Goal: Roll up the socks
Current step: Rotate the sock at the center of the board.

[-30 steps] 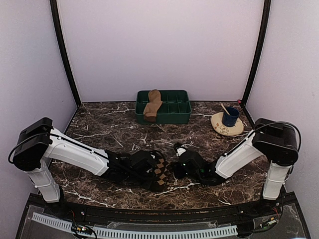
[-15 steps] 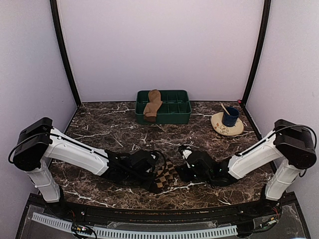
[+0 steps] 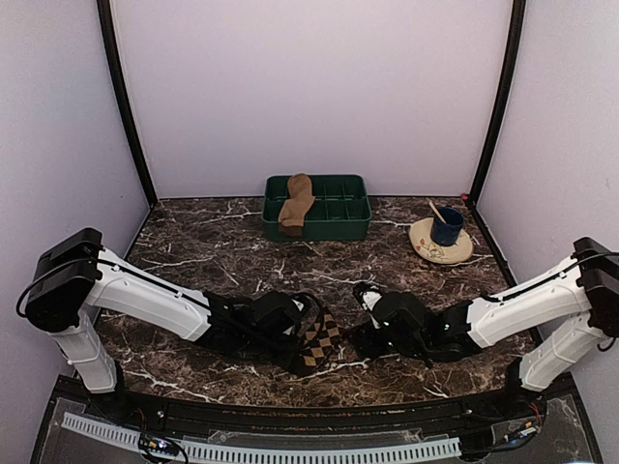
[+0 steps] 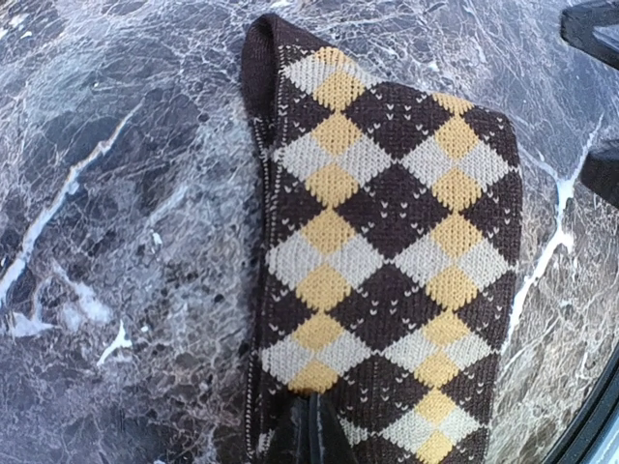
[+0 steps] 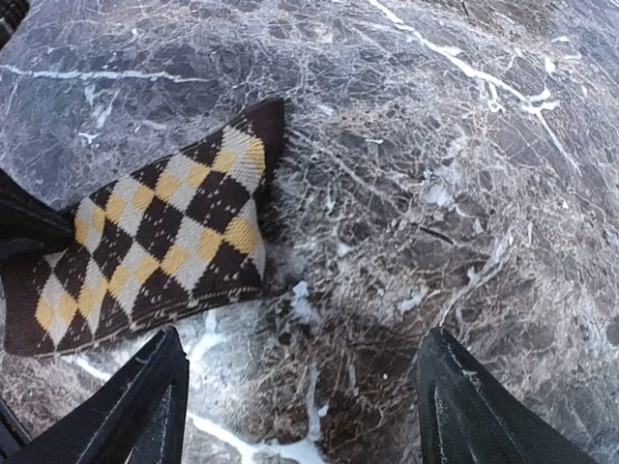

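desk [image 3: 242,253]: dark veined marble, lilac walls [image 3: 309,87] | argyle sock [image 3: 320,340]: flat near front edge | left hand [image 4: 309,440]: pinching its end | right hand [image 5: 300,406]: wide, just beside | tan sock [image 3: 296,205]: draped over green tray [image 3: 350,220]

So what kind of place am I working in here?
Looks like an enclosed robot test booth, not a home: plain pale walls and black corner posts box in a marble-patterned tabletop, with staged props: a green tray and a blue cup.
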